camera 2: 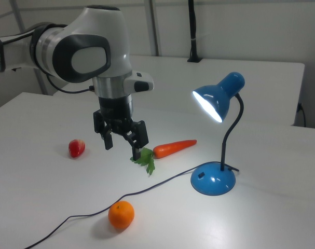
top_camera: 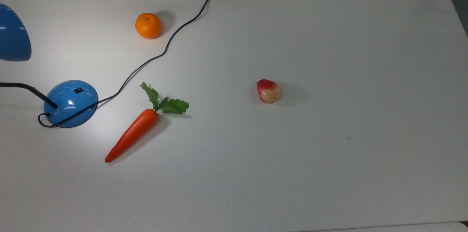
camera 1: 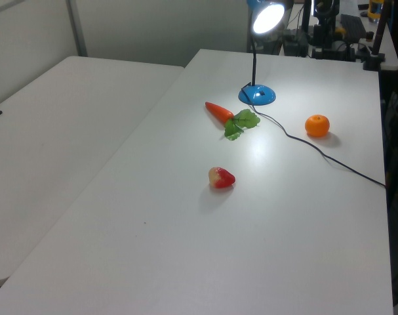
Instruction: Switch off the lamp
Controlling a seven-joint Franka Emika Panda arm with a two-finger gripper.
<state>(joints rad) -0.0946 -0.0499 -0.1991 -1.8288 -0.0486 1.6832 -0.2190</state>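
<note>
Gripper (camera 2: 122, 148) in the right view: fingers spread, nothing between them, pointing down, hanging above the table (camera 2: 261, 218). Its right fingertip overlaps the carrot's (camera 2: 174, 148) green leaves in the right view; can't tell contact or height from this angle.

From the gripper, right view: carrot at 3 o'clock, just beside. Strawberry (camera 2: 77, 148) at 9 o'clock, near. Orange (camera 2: 121, 215) at 6 o'clock, near the front edge. Lamp (camera 2: 213, 179) base at 4 o'clock, well apart, past the carrot. Shade is lit, up at 2 o'clock.

Per-view differences:
- Right view gives the arm and the whole lamp: base, bent neck, glowing shade, switch on the dome.
- Top view: lamp (top_camera: 70, 103) base at 9 o'clock of the table (top_camera: 329, 169), black switch on its top, shade cut off by the frame edge. Cord (top_camera: 164, 51) runs from the base toward 1 o'clock, between orange (top_camera: 148, 25) and carrot (top_camera: 133, 135). Strawberry (top_camera: 268, 91) near centre.
- Left view: lamp (camera 1: 257, 94) at 12 o'clock on the far end of the table (camera 1: 185, 262), bulb glare visible; second table alongside.
</note>
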